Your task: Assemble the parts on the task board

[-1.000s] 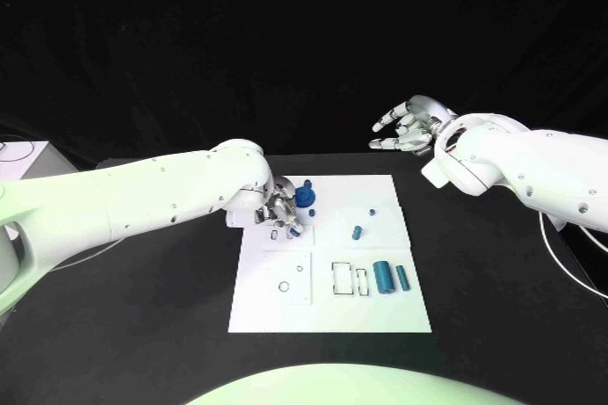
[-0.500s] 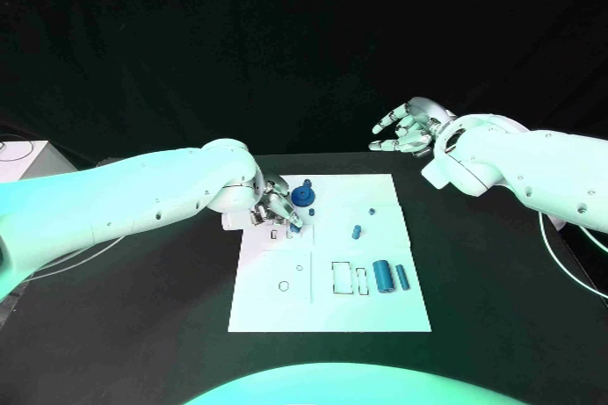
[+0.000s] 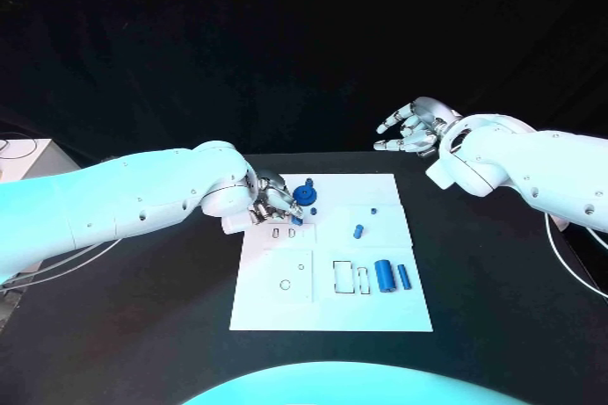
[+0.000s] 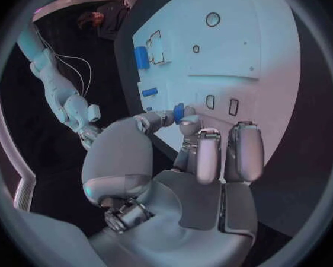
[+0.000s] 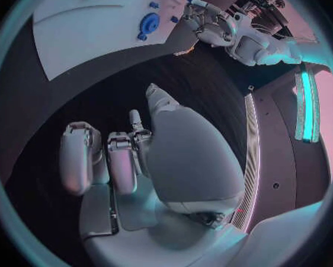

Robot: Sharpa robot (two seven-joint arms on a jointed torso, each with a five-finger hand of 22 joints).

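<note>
Left arm [image 3: 126, 203]: is being seen coming in from 9 o'clock, reaching to the board's 11 o'clock corner.
Left hand [image 3: 270, 203]: is being held over the board's far-left corner; a small blue peg [image 4: 179, 110] is being pinched between the thumb and a fingertip, the other fingers [image 4: 208, 154] being kept curled beside it. In the head view the peg [image 3: 295, 219] is showing just below the fingers, above two small slots [image 3: 283, 233].
Task board [image 3: 332, 313]: is lying flat at the table's middle, its long side running from 12 to 6 o'clock.
Round blue part [image 3: 304, 194]: is sitting at the board's 11 o'clock area, just beside the left hand.
Ring outline [image 3: 285, 285]: is being shown at the board's 8 o'clock area, well apart from the hand.
Small blue piece [image 3: 358, 230]: is lying near the board's centre, with a smaller blue dot [image 3: 372, 213] just toward 1 o'clock of it.
Rectangular recess [image 3: 342, 278]: is lying at 5 o'clock of the centre, unfilled.
Blue cylinders: a thick one [image 3: 384, 275] and a thin one [image 3: 403, 277] are lying side by side at the board's 4 o'clock area, near the recess.
Right hand [image 3: 412, 128]: is being held in the air over the table near its far edge at 1 o'clock, well apart from the board; nothing is being gripped, and the fingers are being kept spread and loosely bent.
Table [image 3: 152, 335]: black, bearing the board.
</note>
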